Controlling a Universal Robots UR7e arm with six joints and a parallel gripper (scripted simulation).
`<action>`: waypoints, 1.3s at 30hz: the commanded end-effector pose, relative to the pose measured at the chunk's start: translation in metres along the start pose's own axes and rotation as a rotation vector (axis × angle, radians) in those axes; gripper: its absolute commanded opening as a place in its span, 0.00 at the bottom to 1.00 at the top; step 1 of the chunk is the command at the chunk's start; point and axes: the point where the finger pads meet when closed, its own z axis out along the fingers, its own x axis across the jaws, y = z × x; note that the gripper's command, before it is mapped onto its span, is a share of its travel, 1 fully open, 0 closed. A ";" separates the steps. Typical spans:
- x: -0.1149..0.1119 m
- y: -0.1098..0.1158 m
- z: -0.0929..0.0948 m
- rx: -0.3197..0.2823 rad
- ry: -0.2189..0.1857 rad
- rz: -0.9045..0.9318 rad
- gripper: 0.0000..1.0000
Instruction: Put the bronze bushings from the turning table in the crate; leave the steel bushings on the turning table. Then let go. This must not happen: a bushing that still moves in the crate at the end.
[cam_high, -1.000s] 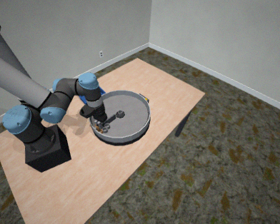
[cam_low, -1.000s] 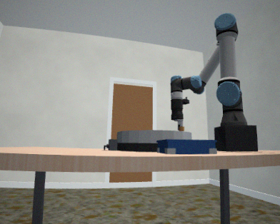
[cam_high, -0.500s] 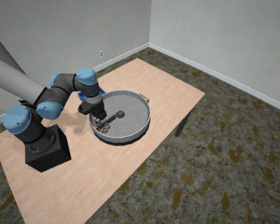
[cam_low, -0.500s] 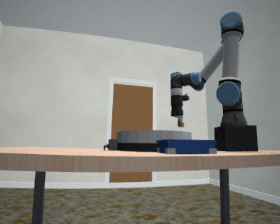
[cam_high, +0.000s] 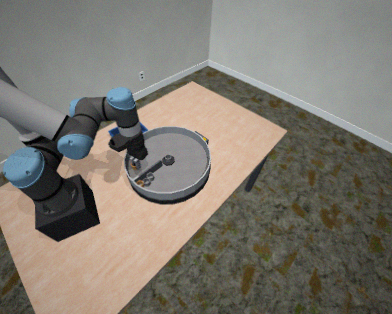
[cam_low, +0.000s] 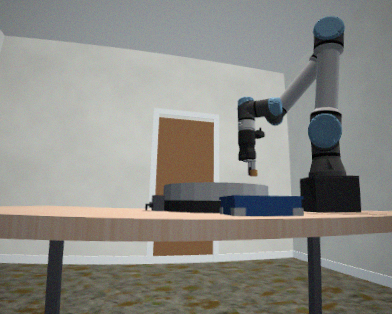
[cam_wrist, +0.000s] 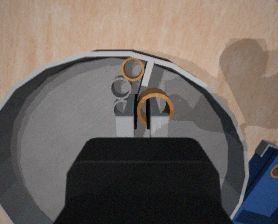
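My gripper is shut on the wall of a bronze bushing, held above the turning table. Another bronze bushing lies on the turning table near its rim, beside a steel bushing. A second steel bushing is partly hidden by a finger in the wrist view. The blue crate stands beside the turning table. Part of a bronze bushing shows in the crate at the wrist view's right edge.
A raised bar runs from the hub toward the turning table's rim, next to the lying bushings. The turning table's raised wall stands all around it. The robot's base stands on the same wooden table.
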 end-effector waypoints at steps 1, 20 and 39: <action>0.011 0.015 -0.001 0.005 -0.004 0.001 0.00; 0.049 0.056 0.000 0.004 -0.003 0.000 0.00; 0.087 0.098 0.000 0.003 -0.003 -0.001 0.00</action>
